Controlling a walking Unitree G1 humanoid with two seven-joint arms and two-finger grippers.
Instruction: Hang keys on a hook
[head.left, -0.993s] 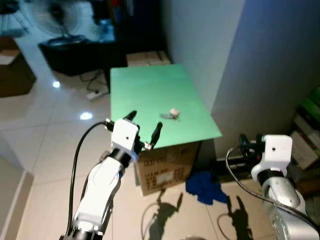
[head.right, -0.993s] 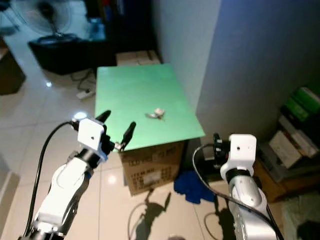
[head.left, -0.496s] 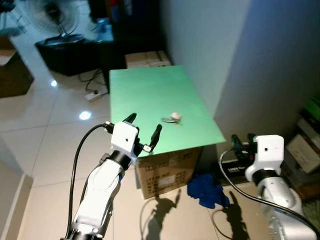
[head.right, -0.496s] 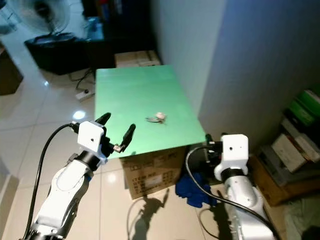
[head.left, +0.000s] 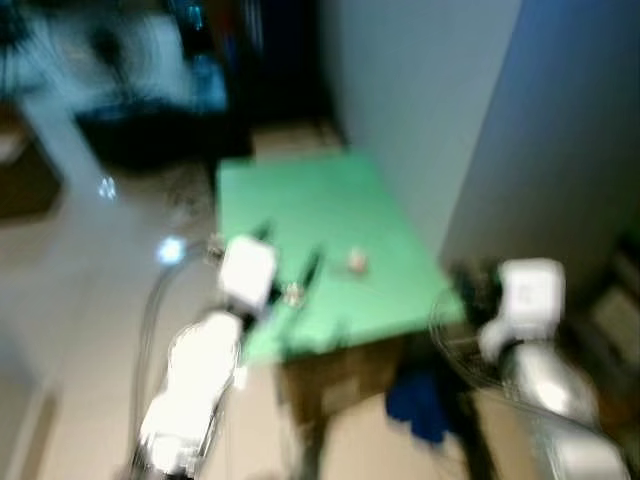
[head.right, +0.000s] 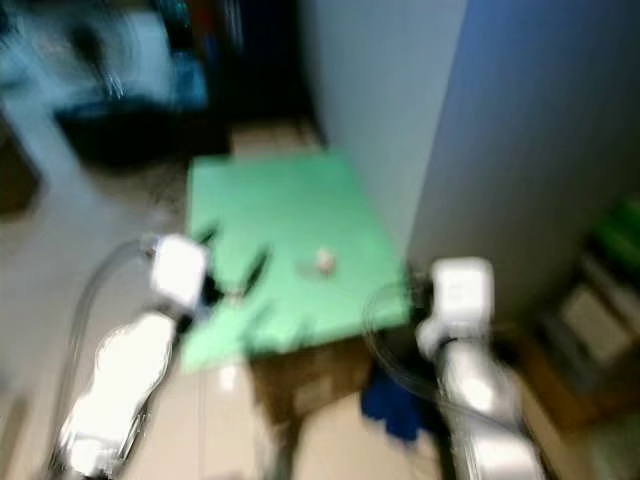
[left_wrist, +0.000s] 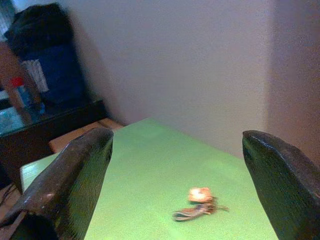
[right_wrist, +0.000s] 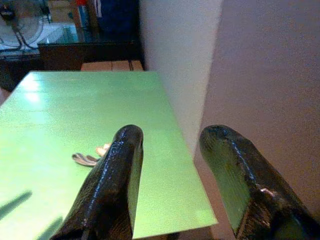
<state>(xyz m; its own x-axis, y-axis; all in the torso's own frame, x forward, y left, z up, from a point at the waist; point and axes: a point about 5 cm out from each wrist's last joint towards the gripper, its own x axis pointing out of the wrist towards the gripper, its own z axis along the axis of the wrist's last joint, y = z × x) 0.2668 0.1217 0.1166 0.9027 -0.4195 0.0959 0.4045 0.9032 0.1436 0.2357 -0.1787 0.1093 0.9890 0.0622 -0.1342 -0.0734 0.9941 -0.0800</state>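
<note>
A small bunch of keys (left_wrist: 197, 205) with a pale tag lies on the green tabletop (head.left: 300, 200), toward its right side. The keys (head.left: 355, 262) are a blurred speck in the head views. My left gripper (head.left: 285, 265) hovers open over the table's near left part, short of the keys. My right gripper (right_wrist: 170, 150) is open too, held well above table height by the table's right edge, with the keys (right_wrist: 92, 156) ahead and to its left. No hook can be made out.
A cardboard box (head.left: 335, 385) sits under the table, and a blue cloth (head.left: 420, 405) lies on the tiled floor beside it. A pale wall (head.left: 420, 110) runs along the table's right side. Dark furniture (head.left: 140, 130) stands at the back left.
The head views have gone blurred and the scene has shifted, so the camera is moving. Both arms now show nearer the table; the keys lie where they were.
</note>
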